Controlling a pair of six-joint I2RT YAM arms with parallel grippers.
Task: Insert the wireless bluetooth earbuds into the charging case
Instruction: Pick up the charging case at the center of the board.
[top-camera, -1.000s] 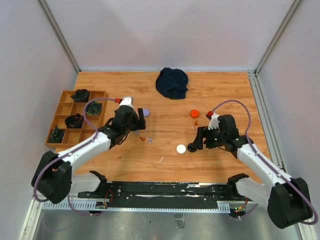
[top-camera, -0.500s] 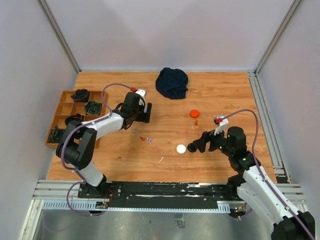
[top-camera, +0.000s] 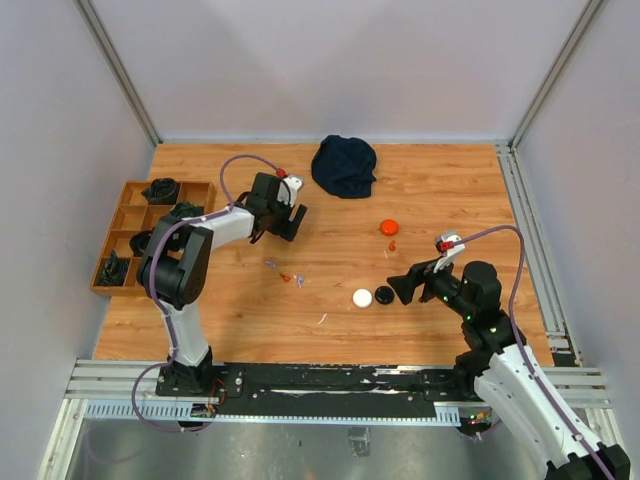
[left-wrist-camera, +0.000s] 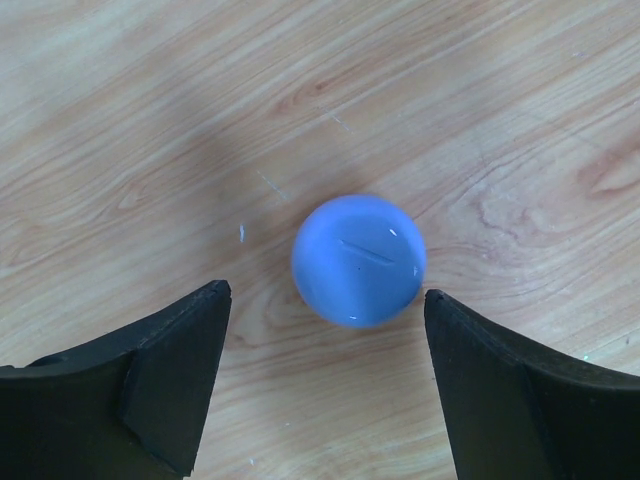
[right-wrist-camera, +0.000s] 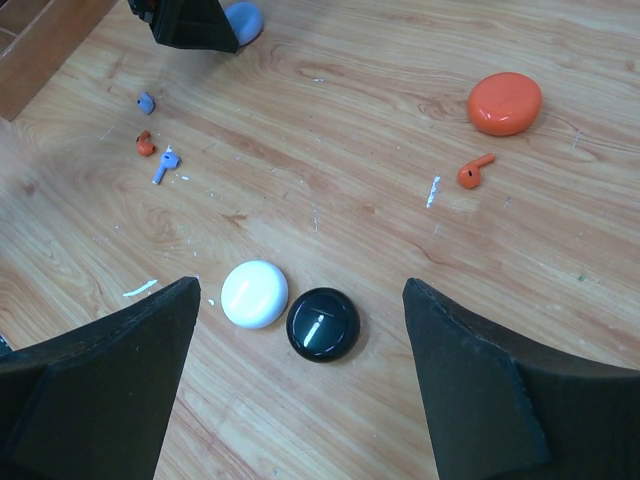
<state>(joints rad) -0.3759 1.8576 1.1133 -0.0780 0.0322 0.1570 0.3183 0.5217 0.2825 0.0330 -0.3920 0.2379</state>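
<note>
Both arms have shifted. The left gripper (left-wrist-camera: 325, 293) has come down toward the wood-grain tabletop (top-camera: 450, 190) at the upper centre-left of the overhead view, and the right gripper (right-wrist-camera: 300, 288) has drawn back toward the lower right with its jaws spread wider.

The left jaws stand well apart, straddling a periwinkle-blue round plastic case (left-wrist-camera: 358, 260) without touching it. The right jaws are also apart and hold nothing. They hover above a white round case (right-wrist-camera: 254, 293) and a glossy black round case (right-wrist-camera: 323, 323) that lie side by side, just touching.

No bud is in a case yet, and every case looks closed, so I'd say this is still the approach to picking up a case. The left gripper's next move looks like a straight drop and a careful squeeze on that slick, domed shell.

The earbuds lie loose on the table. In the right wrist view a small purple bud (right-wrist-camera: 146, 102), a small orange bud (right-wrist-camera: 145, 145) and a pale-blue stemmed bud (right-wrist-camera: 164, 167) cluster at upper left, below the left gripper and well clear of both sets of jaws. An orange-red earbud (right-wrist-camera: 475, 172) lies just below the orange-red round case (right-wrist-camera: 504, 102) at upper right.
</note>
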